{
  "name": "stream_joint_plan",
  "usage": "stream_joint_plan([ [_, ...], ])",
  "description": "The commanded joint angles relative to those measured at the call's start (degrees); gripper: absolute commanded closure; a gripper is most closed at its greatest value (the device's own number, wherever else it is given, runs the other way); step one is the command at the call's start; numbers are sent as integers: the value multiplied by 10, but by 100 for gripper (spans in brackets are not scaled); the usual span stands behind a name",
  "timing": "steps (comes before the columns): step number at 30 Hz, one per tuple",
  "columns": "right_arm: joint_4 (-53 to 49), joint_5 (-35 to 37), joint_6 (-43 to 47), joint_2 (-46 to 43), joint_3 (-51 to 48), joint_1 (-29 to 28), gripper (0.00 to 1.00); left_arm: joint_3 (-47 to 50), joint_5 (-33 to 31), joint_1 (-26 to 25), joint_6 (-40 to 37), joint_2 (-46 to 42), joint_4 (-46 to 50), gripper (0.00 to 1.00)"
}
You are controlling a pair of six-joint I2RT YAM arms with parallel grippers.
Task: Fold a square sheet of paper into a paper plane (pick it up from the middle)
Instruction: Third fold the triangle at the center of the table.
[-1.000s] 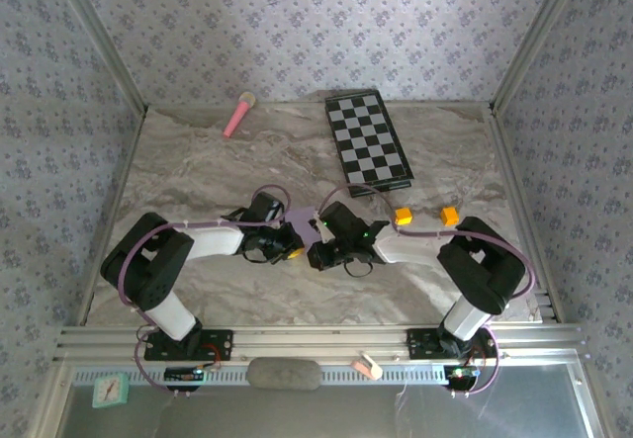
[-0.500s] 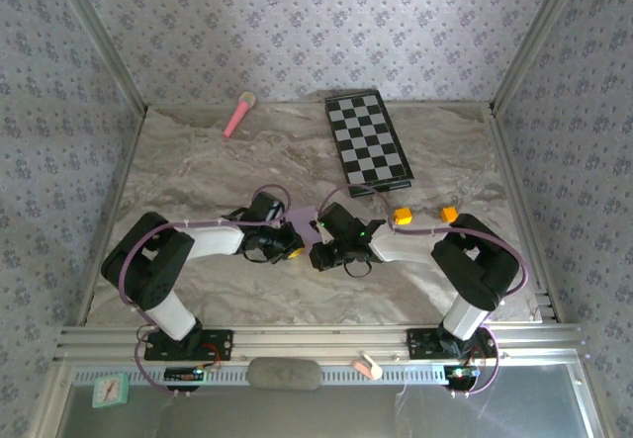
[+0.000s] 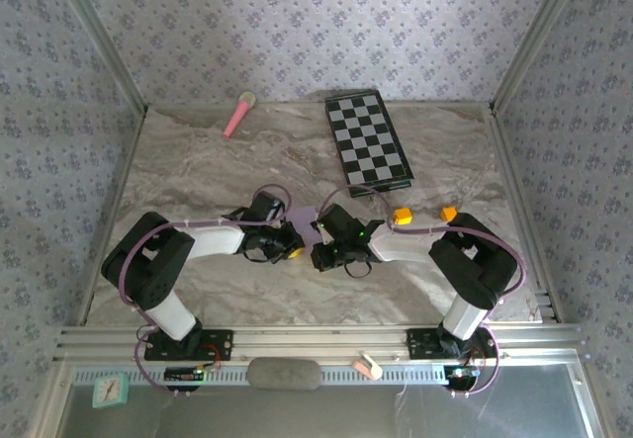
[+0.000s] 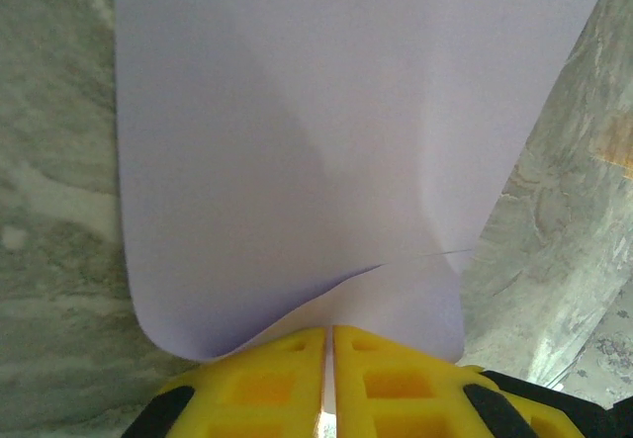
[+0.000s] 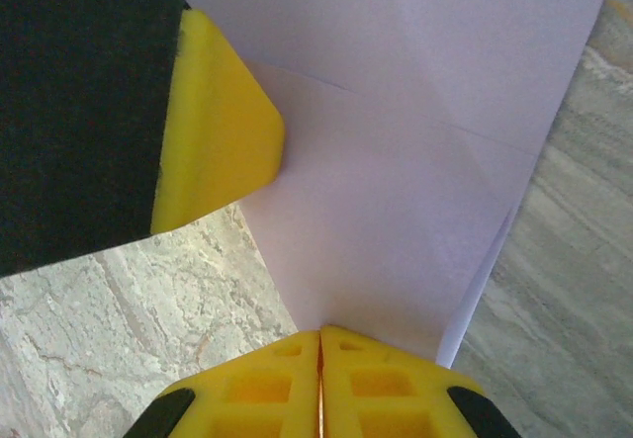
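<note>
Paper is being held close to the middle of the table (image 3: 198, 171), slightly toward the near side. The square sheet of paper (image 3: 300, 224), pale lilac, is sitting between the two wrists where the arms are reaching in from left and right.

The left gripper (image 4: 328, 334) is clamping one edge of the sheet, with its yellow fingers pressing together and only a thin slit showing between them. In the left wrist view the paper is spreading away from the fingers over the marbled surface. It is bowing rather than lying flat, one corner beside the fingers is curling into a rounded lip, and a folded edge is running diagonally across the lower part.

The right gripper (image 5: 319, 337) is likewise pinching the sheet, fingers closed on a narrow end of it. In the right wrist view, straight creases are crossing the paper, and a second layer is peeking out along its right-hand edge. One yellow fingertip of the left gripper is touching the sheet's left side in that view. Whether any part of the paper is resting on the table I cannot tell.

A black-and-white checkered board (image 3: 369, 138) is lying at the far side, right of centre, well apart from the sheet. A pink stick (image 3: 237, 115) is lying at the far left. Two small orange blocks (image 3: 403, 217) are sitting on the right, just beyond the right arm.
</note>
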State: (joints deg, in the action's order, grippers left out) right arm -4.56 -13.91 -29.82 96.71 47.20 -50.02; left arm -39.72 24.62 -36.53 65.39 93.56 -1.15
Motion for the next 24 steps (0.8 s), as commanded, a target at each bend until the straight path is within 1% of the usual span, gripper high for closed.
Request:
stream_joint_plan([
  [1, -33, 16, -9, 13, 12, 4, 92, -17, -2, 1, -14, 1, 21, 88],
  [8, -37, 12, -16, 14, 11, 9, 93, -14, -1, 2, -53, -55, 18, 85],
  [11, -35, 10, -19, 15, 9, 11, 93, -2, 3, 1, -64, -63, 15, 85],
  [16, -34, 7, -22, 16, 9, 12, 93, 14, 17, -6, -63, -51, -10, 85],
  [24, -35, 3, -22, 18, 12, 13, 93, -12, 18, -7, -74, -17, -18, 86],
])
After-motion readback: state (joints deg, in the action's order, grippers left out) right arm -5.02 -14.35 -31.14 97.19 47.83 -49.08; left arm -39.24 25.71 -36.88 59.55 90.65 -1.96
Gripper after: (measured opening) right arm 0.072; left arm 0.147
